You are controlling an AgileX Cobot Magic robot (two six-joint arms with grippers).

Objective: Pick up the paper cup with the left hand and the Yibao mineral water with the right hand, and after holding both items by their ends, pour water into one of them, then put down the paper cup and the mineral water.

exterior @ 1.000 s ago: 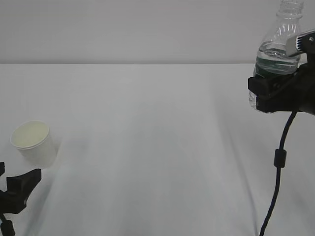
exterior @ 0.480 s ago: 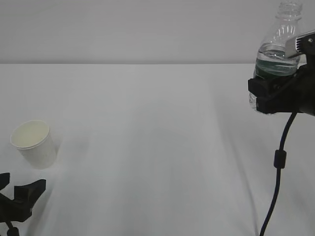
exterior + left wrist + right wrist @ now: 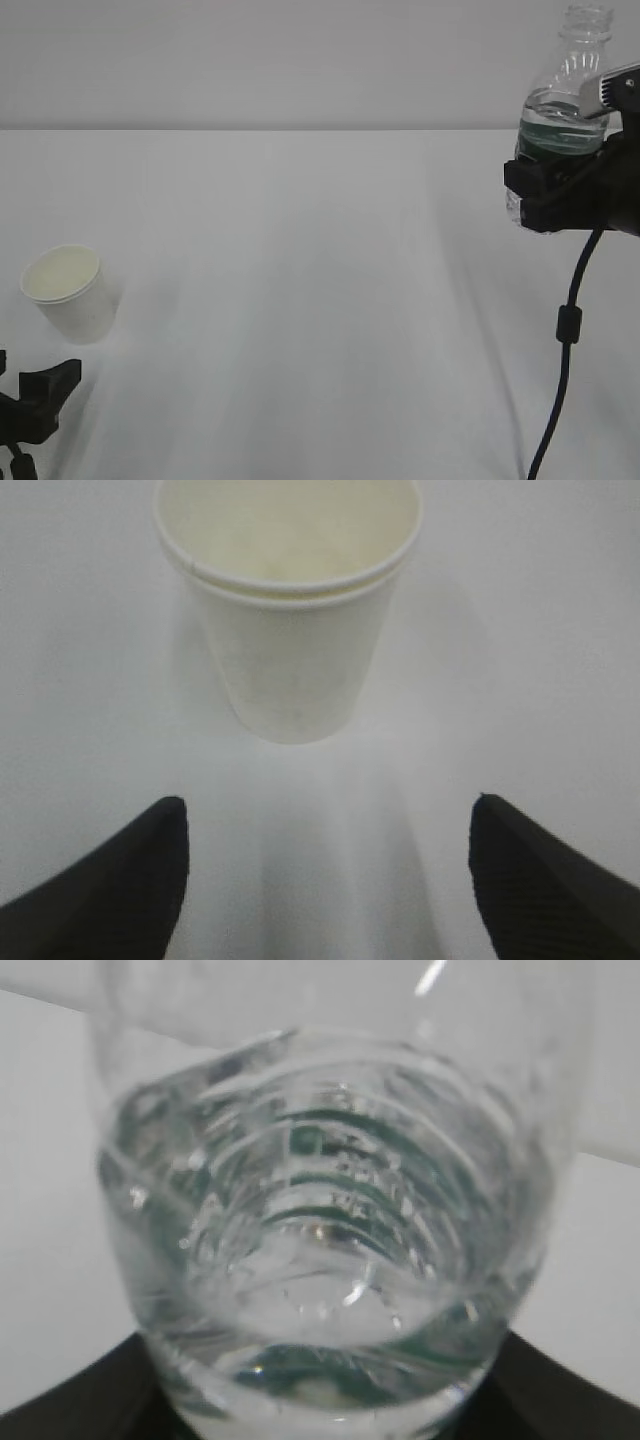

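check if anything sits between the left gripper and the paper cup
Nothing visible does. In the left wrist view only bare white table lies between the open left gripper and the upright paper cup.

Clear ribbed plastic bottle of water [image 3: 330, 1250], seen close from above

It fills the frame; water ripples inside (green label tint showing through), and black gripper parts [image 3: 80, 1400] edge in at seven and five o'clock.

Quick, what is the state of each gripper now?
Left gripper: open, empty, short of the cup.
Right gripper: shut on the bottle.
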